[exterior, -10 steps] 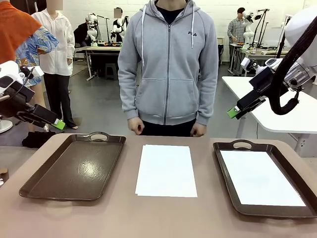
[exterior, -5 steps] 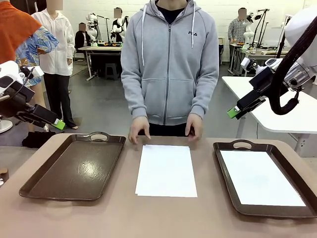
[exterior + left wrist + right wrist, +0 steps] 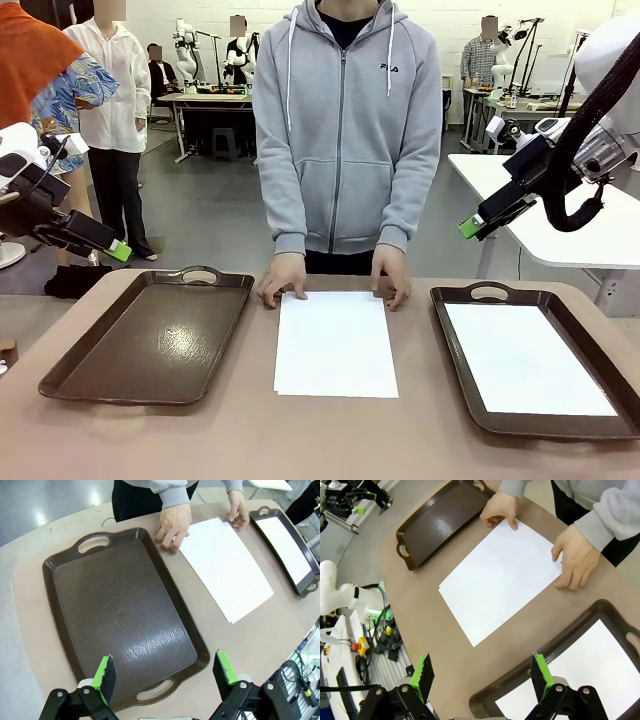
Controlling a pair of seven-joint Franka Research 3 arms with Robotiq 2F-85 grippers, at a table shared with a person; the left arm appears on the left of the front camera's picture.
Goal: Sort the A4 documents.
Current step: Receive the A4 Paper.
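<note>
A plain white A4 paper sheet (image 3: 336, 343) lies mid-table between the dark brown plastic left tray (image 3: 150, 340) and right tray (image 3: 463, 360), which holds a second white sheet (image 3: 527, 358). A person's hand (image 3: 282, 278) rests on the middle sheet's far left corner, the other hand (image 3: 392, 277) on its far right. The left gripper (image 3: 164, 661) and right gripper (image 3: 481, 660) hang with fingers apart.

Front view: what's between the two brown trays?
White A4 sheets lie between the left tray and right tray, a person's hands on the far corners; front view shows it.
</note>
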